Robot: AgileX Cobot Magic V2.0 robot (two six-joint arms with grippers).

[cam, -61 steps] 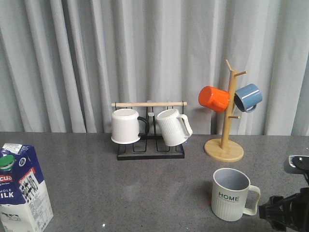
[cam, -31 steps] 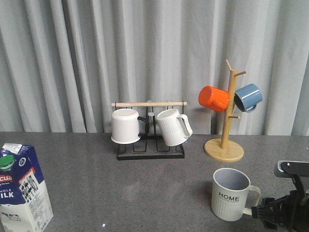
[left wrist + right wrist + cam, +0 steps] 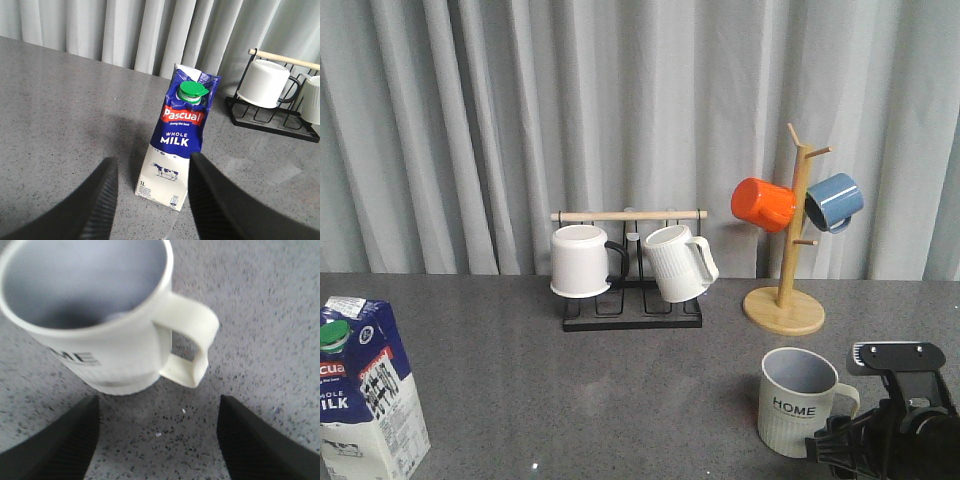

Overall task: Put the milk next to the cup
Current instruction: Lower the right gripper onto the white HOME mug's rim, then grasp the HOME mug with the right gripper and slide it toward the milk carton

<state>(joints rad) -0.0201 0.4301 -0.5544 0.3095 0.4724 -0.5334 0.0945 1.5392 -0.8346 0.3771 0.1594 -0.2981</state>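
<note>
Left claw (image 3: 150, 200) spread, empty, milk (image 3: 176, 135) not gripped | right claw (image 3: 157, 440) spread by cup (image 3: 800, 400) | milk far from cup, placing undone

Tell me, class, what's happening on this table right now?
A two-armed robot is working at a grey table. Its right hand is open just in front of the HOME mug, fingers either side of the handle but not touching. Its left hand is open too, facing the milk carton, which stands upright at the far left, well away from the mug. Nothing is gripped yet. Other mugs hang on a black rack and a wooden mug tree behind.
</note>
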